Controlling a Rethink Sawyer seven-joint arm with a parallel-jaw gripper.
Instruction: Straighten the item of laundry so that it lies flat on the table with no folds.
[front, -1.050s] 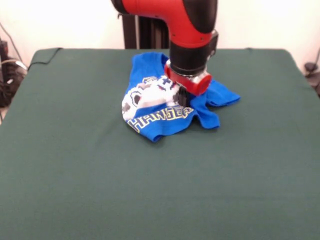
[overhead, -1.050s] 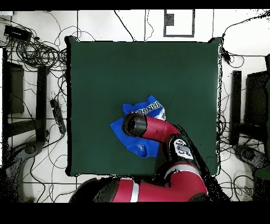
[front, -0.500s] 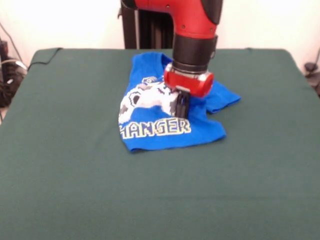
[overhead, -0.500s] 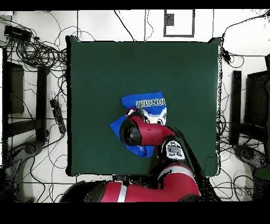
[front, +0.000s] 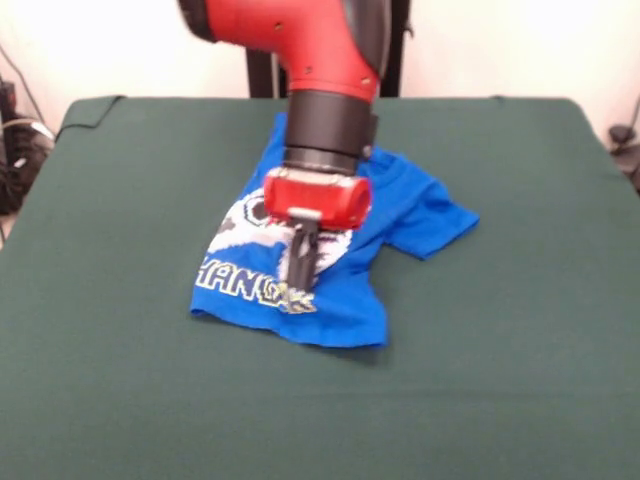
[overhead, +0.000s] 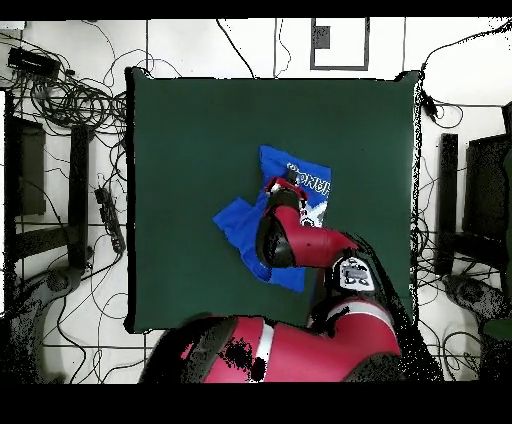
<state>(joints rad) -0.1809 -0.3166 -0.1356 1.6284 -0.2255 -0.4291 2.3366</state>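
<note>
**Shirt pinched at printed front, still creased**

The fingers (front: 299, 268) slant down from the red wrist collar and are closed on a pinch of fabric in the printed area of the T-shirt (front: 395, 215), just above the lettering. In the overhead view the fingers themselves show just beyond the red collar.

The garment is bright blue soft knit cloth with a white, grey and black pixel-style print and pale yellow-white lettering, of which only a few letters can be read; the rest is covered by the fingers or rumpled. Its long axis runs from the far side of the table (front: 520, 330) toward the near side, angled toward the near left corner in the front view. One short sleeve sticks out toward the right edge and lies flat. The hem end is nearest the camera, its edge curled and casting a shadow on the cloth below. Folds gather around the pinch point.

The shirt sits near the middle of the table, somewhat toward the far edge, well clear of all four edges. The table surface is dark green, matte and felt-like, rectangular with rounded corners.
</note>
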